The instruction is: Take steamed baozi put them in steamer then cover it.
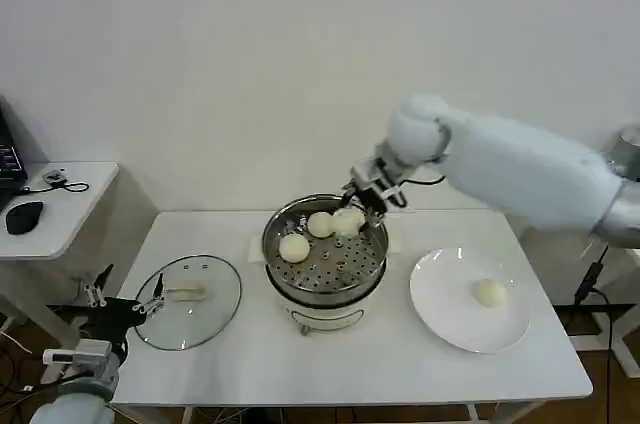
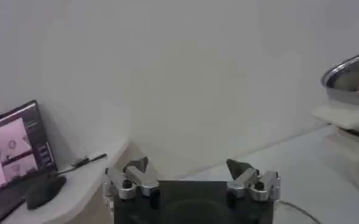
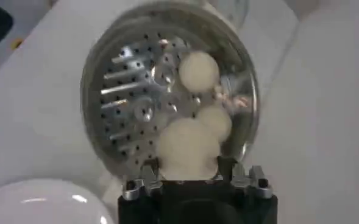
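The steamer (image 1: pixel 330 279) stands mid-table with two steamed baozi (image 1: pixel 294 247) (image 1: pixel 320 225) lying on its perforated tray. My right gripper (image 1: pixel 362 206) hangs over the steamer's far right rim, shut on a third baozi (image 1: pixel 348 219). The right wrist view has that baozi (image 3: pixel 187 149) between the fingers, just above the tray (image 3: pixel 124 91), with the two others (image 3: pixel 199 70) (image 3: pixel 214 120) beyond it. One more baozi (image 1: pixel 490 292) rests on the white plate (image 1: pixel 430 294). The cover (image 1: pixel 190 299) lies flat left of the steamer. My left gripper (image 1: pixel 128 289) (image 2: pixel 187 165) is parked open near the cover's left edge.
A small side table (image 1: pixel 70 189) with a dark mouse (image 1: pixel 25 216) stands off the left of the work table. A laptop screen (image 2: pixel 8 146) sits on it. The steamer's rim (image 2: pixel 350 70) is far from the left gripper. Bare tabletop lies in front of the steamer.
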You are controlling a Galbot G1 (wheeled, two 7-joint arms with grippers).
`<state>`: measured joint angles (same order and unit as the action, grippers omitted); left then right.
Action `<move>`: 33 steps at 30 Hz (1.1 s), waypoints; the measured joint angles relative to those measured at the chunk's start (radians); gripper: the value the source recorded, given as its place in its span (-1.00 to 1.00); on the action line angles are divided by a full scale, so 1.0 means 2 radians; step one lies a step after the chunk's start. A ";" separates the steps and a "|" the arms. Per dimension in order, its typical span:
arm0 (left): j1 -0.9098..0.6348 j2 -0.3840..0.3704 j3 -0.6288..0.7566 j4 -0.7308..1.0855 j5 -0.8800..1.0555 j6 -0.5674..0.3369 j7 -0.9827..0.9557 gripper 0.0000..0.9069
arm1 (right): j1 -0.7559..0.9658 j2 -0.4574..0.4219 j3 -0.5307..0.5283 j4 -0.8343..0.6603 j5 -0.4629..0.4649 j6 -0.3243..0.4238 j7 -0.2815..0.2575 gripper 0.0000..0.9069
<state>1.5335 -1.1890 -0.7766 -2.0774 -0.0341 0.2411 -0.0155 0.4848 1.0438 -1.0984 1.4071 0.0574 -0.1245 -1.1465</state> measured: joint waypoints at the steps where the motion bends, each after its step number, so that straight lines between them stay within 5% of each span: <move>1: 0.001 -0.001 -0.001 -0.001 0.000 0.000 0.000 1.00 | -0.004 0.006 -0.002 -0.001 -0.005 0.003 0.000 0.47; 21: 0.015 -0.012 -0.016 -0.004 -0.002 -0.008 -0.001 1.00 | -0.041 0.073 -0.030 -0.020 -0.054 0.062 -0.002 0.47; 22: 0.015 -0.013 -0.015 -0.004 -0.002 -0.009 -0.001 1.00 | -0.041 0.073 -0.031 -0.021 -0.054 0.064 -0.002 0.49; 23: 0.015 -0.013 -0.015 -0.004 -0.002 -0.009 -0.001 1.00 | -0.041 0.074 -0.031 -0.021 -0.055 0.066 -0.002 0.89; 24: 0.015 -0.013 -0.015 -0.004 -0.002 -0.009 -0.001 1.00 | -0.042 0.074 -0.032 -0.021 -0.055 0.068 -0.002 0.98; 33: 0.013 -0.012 -0.013 -0.003 -0.002 -0.009 -0.001 1.00 | -0.038 0.069 -0.033 -0.017 -0.053 0.085 -0.003 1.00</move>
<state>1.5604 -1.2134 -0.8025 -2.0838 -0.0382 0.2230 -0.0169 0.4091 1.1822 -1.1639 1.3738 -0.0483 0.0451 -1.1518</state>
